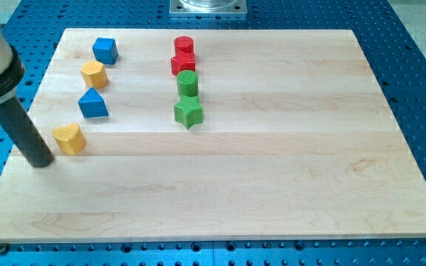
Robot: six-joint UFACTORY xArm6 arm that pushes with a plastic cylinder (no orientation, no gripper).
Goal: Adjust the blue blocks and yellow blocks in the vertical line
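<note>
A blue cube (105,50) sits near the view's top left of the wooden board (272,185). Below it lies a yellow hexagonal block (94,74), then a blue triangular block (92,104), then a yellow heart-shaped block (69,138). These blocks form a line that slants down toward the view's left. My tip (41,162) rests on the board just left of and slightly below the yellow heart block, close to it with a small gap.
A red cylinder (183,45) and a red star block (183,62) stand at the top centre. A green cylinder (188,83) and a green star (188,112) lie below them. The board's left edge is near my tip.
</note>
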